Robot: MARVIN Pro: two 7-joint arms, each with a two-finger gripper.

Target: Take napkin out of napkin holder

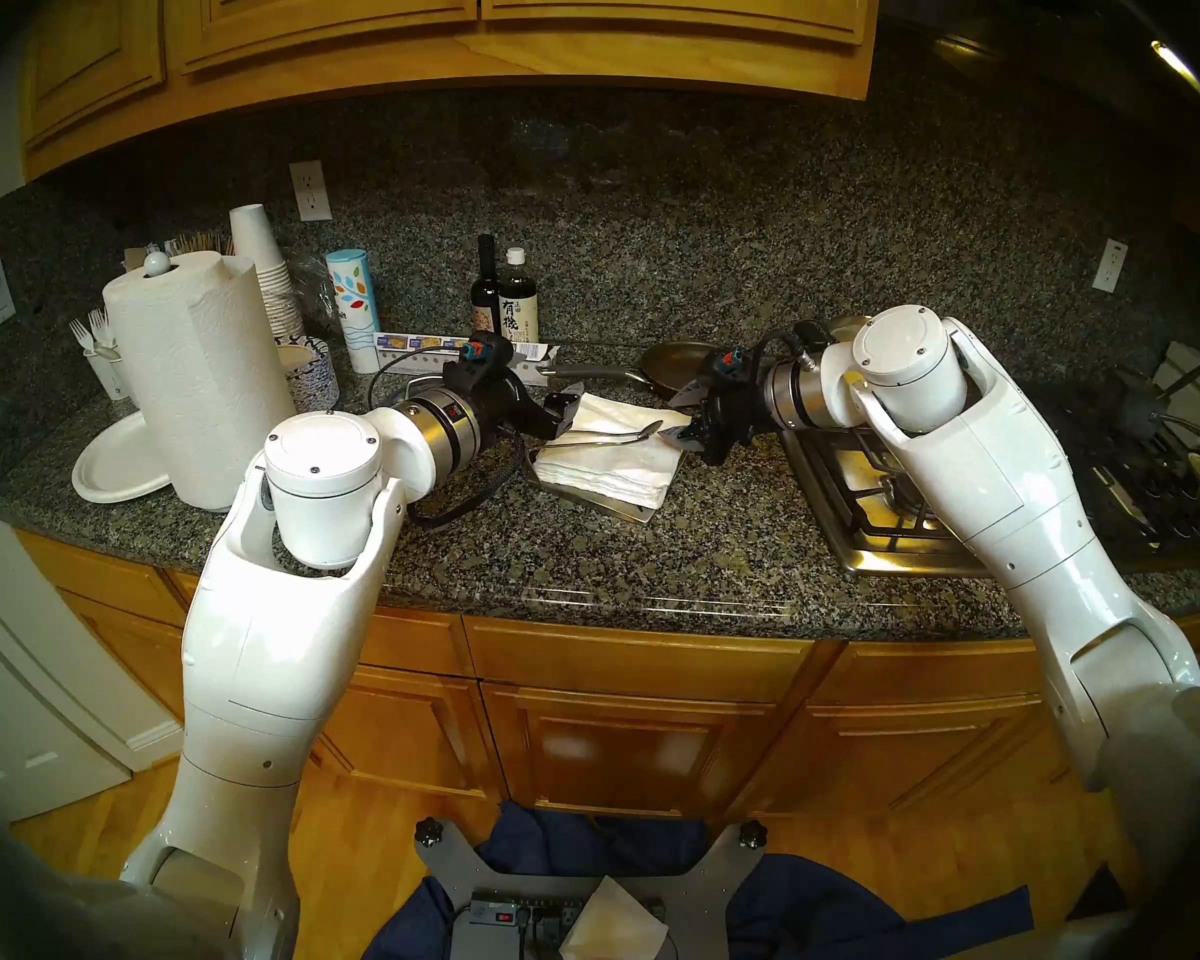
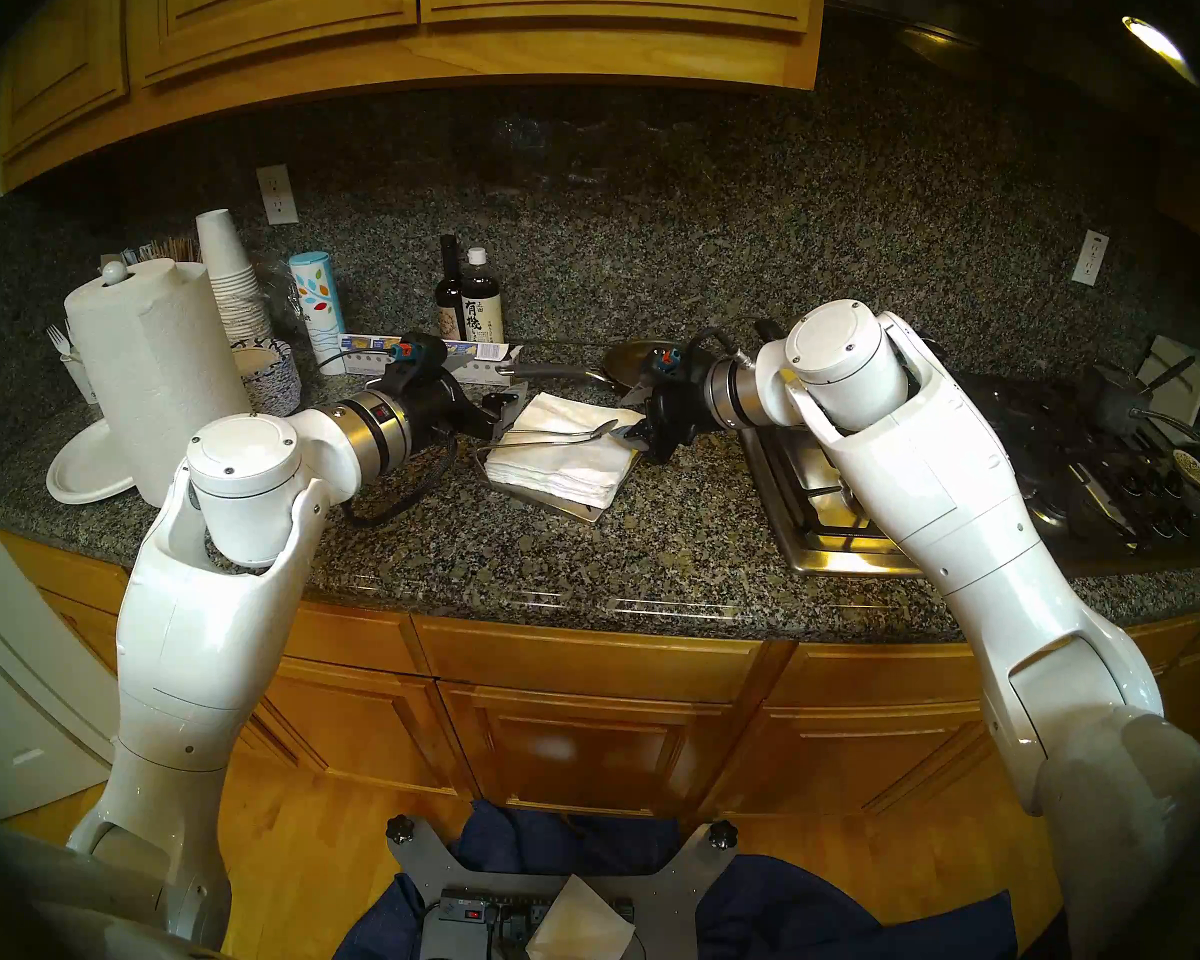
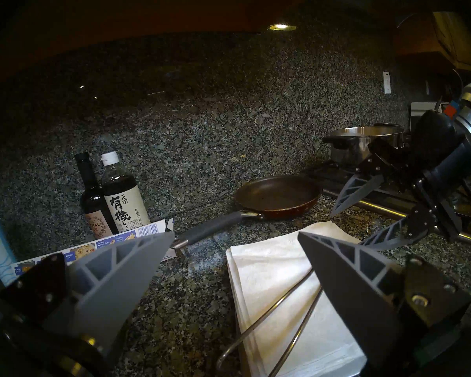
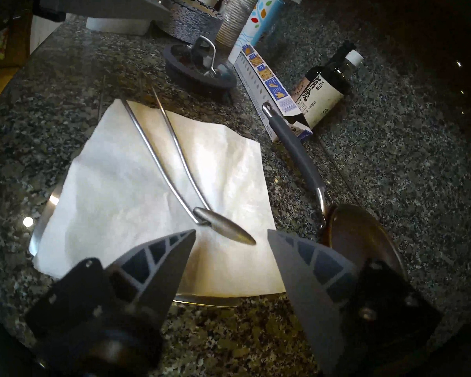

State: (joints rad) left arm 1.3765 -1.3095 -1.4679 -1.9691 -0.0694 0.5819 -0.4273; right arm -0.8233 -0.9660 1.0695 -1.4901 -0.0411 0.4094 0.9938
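The napkin holder is a flat metal tray on the counter with a thick stack of white napkins on it. Its wire arm lies across the stack, and the spoon-shaped tip points right. The top napkin lies under the arm, turned askew, with a corner sticking out at the back. My left gripper is open at the stack's back left corner. My right gripper is part open at the right edge, with its fingers either side of the spoon tip.
A frying pan lies just behind the holder, handle to the left. Two dark bottles and a long box are at the back. A paper towel roll, cups and plates stand left. The stove is right.
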